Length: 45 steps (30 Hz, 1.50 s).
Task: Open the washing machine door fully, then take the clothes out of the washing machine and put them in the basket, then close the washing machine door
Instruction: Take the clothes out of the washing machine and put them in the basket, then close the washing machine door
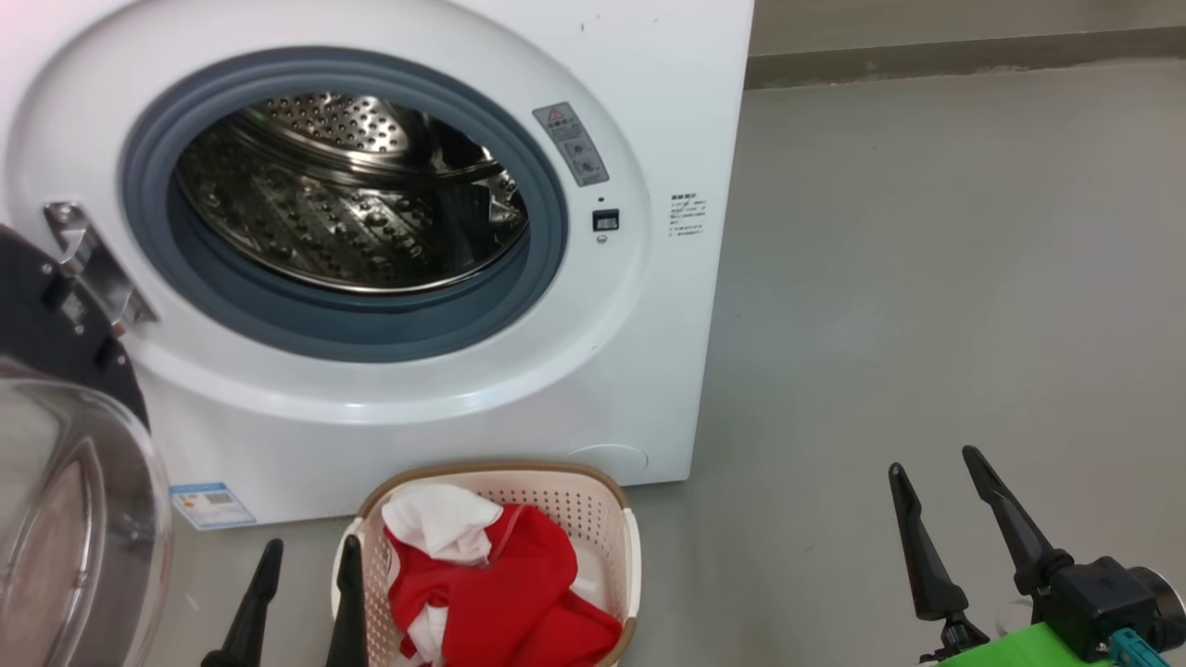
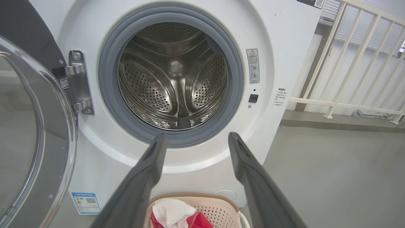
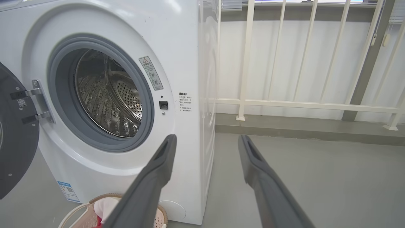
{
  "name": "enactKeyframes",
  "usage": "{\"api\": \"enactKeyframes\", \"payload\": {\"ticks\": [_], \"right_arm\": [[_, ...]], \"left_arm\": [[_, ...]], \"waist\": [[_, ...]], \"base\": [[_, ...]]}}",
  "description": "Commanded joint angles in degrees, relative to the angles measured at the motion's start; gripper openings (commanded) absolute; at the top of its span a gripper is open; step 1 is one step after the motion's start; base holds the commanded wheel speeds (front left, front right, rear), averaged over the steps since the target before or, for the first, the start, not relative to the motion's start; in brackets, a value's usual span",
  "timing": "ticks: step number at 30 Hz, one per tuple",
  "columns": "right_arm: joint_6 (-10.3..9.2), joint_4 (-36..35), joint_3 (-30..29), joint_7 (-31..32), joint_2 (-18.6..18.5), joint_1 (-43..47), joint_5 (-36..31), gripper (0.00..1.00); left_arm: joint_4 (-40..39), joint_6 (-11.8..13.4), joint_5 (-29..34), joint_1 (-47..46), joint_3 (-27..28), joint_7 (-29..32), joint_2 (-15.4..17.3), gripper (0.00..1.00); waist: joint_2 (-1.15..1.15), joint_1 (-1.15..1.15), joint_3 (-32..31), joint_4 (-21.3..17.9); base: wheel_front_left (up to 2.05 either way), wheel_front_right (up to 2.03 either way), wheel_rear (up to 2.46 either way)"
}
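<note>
– Clothes (image 1: 519, 584): where are they seen?
– The red garment with its white parts is seen heaped inside the basket (image 1: 579, 505), which is set on the grey floor (image 1: 927, 278) just in front of the washing machine (image 1: 649, 93).
– And the drum?
– The perforated steel drum (image 1: 352, 204) is shown all round within the grey-blue gasket (image 1: 371, 329).
– How is the door placed?
– The washing machine door (image 1: 74, 482) is seen wide open on its hinge (image 1: 93, 264) at the machine's left, with the glass bowl turned towards the head camera.
– The jaws?
– Both pairs are spread wide, and nothing is held between the fingers. The left gripper (image 1: 311, 548) is raised beside the basket's left wall, and one finger is drawn across that wall in the head view. Whether the wall is touched cannot be told. The right gripper (image 1: 932, 460) is held over the floor to the right of the machine, well apart from the basket.
</note>
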Motion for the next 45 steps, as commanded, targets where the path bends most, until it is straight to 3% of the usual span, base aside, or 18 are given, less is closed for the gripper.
{"api": "enactKeyframes", "payload": {"ticks": [1, 14, 25, 38, 45], "right_arm": [[0.35, -1.67, 1.34, -0.37, -0.66, -0.88, 0.22, 1.0], [0.35, -1.52, 1.32, -0.37, -0.66, -1.17, 0.71, 1.0], [0.35, -1.58, 1.37, -0.37, -0.66, -1.25, 0.69, 1.0], [0.35, -1.47, 1.33, -0.37, -0.66, -1.1, 0.73, 1.0], [0.35, -1.58, 1.83, -0.37, -0.66, -0.91, 0.74, 1.0]], "left_arm": [[-1.68, 0.06, 0.59, -0.63, 2.01, -0.45, 0.32, 1.0], [-2.8, -0.45, 0.64, -0.85, 1.91, -0.45, 0.27, 1.0], [-2.87, -0.53, -0.3, -0.82, 1.62, -0.45, 0.23, 1.0], [-3.4, 1.6, 1.84, -0.66, 0.88, -0.45, 0.21, 1.0], [-4.69, 2.39, 2.58, -0.47, 0.7, -0.45, 0.2, 1.0]], "waist": [[0.0, 0.0, 0.06, 0.09], [0.0, 0.0, 0.07, 0.66], [0.0, 0.0, 0.06, 1.21], [0.0, 0.0, -0.09, 2.39], [0.0, 0.0, -0.29, 5.21]], "base": [[-1.6, 0.75, 0.85], [-1.38, 1.23, 0.15], [-0.27, 0.27, 0.0], [0.0, 0.0, 0.0], [0.0, 0.0, 0.0]]}}
